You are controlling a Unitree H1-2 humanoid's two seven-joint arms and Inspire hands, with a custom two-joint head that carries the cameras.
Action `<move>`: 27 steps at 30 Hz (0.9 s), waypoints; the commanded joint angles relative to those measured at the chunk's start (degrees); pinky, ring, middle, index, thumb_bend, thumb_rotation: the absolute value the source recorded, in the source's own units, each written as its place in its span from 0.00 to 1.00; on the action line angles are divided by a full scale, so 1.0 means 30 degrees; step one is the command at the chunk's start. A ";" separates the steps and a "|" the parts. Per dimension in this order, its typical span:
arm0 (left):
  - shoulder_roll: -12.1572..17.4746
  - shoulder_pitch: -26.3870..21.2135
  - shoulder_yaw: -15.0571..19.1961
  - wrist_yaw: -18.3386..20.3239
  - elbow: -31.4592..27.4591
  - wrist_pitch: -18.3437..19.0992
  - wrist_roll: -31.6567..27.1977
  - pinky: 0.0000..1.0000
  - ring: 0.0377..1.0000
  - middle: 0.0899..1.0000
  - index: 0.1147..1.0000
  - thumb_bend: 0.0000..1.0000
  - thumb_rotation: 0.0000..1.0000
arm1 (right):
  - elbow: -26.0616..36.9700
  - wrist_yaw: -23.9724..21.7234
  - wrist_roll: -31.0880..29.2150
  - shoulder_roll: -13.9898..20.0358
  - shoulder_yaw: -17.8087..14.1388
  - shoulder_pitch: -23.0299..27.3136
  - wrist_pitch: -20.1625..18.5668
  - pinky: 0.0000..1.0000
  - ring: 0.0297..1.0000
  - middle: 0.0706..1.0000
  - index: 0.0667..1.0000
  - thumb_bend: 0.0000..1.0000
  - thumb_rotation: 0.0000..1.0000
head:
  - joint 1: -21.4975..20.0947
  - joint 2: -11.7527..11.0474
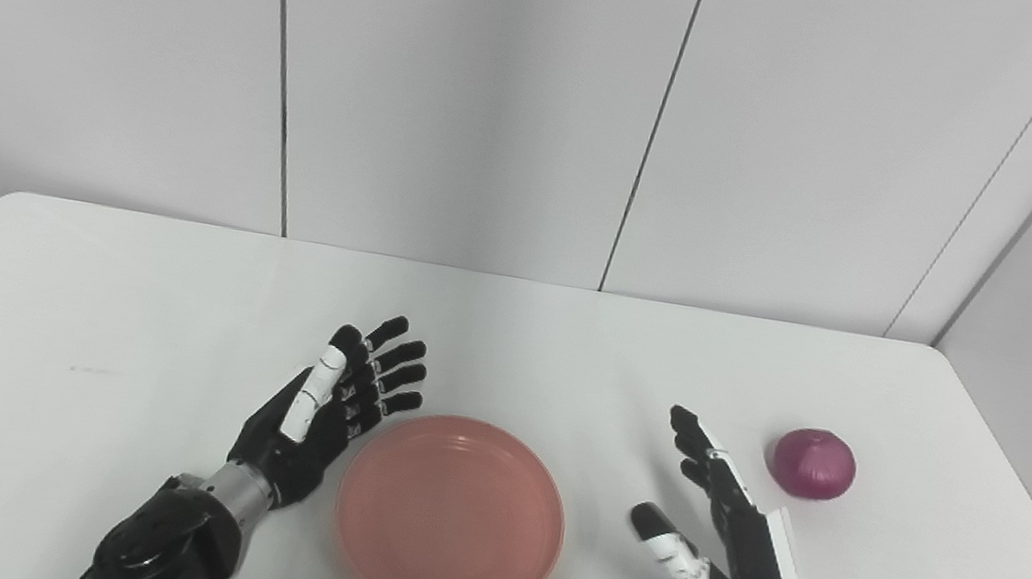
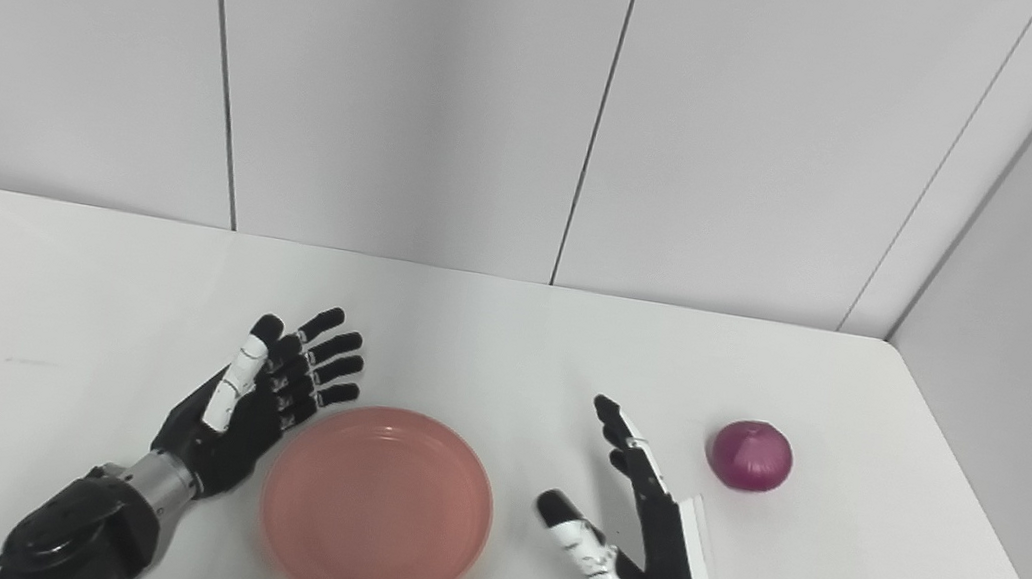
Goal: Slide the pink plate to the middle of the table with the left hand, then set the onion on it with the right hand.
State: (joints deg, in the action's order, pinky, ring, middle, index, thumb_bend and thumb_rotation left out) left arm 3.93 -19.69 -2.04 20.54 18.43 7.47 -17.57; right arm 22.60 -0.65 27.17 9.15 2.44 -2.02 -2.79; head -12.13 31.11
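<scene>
The pink plate [image 1: 450,515] is a shallow round dish lying near the front middle of the white table [image 1: 121,295]. My left hand [image 1: 327,409] stands open just off the plate's left rim, fingers spread and pointing away; I cannot tell whether it touches the rim. A purple-red onion [image 1: 814,463] rests on the table at the right. Open and holding nothing, my right hand [image 1: 722,536] sits between plate and onion, a short gap left of the onion.
White wall panels rise behind the table's far edge. The table's right edge runs close past the onion [image 2: 751,455], and a grey side wall stands beyond it.
</scene>
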 commanded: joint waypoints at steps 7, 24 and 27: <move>0.0136 0.0497 -0.0566 -0.1120 0.0433 0.0820 0.1956 0.91 0.89 0.88 0.87 0.72 0.87 | 0.2419 -0.1193 0.3378 0.1572 -0.0823 0.2820 -0.1875 0.81 0.90 0.89 0.85 0.79 0.52 | -0.0420 -0.0085; 0.0402 0.0597 -0.0949 -0.0675 0.0963 0.0242 0.2309 0.89 0.88 0.87 0.85 0.76 0.86 | 0.0546 -0.4334 0.7145 0.5226 -0.1012 0.5921 -0.2856 0.88 0.87 0.89 0.88 1.00 0.45 | -0.1237 -0.0184; 0.0423 0.0486 -0.0855 -0.0553 0.1564 -0.0126 0.2185 0.88 0.87 0.86 0.84 0.77 0.85 | -0.0434 -0.5453 0.7225 0.6512 -0.0969 0.6806 -0.2848 0.86 0.88 0.90 0.89 1.00 0.41 | -0.1380 -0.0282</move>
State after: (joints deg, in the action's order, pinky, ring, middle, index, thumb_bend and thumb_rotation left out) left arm 4.26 -20.12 -4.50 19.11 19.30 4.75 -12.14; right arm 21.20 -16.13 48.33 25.92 0.27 14.97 -10.97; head -16.26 30.32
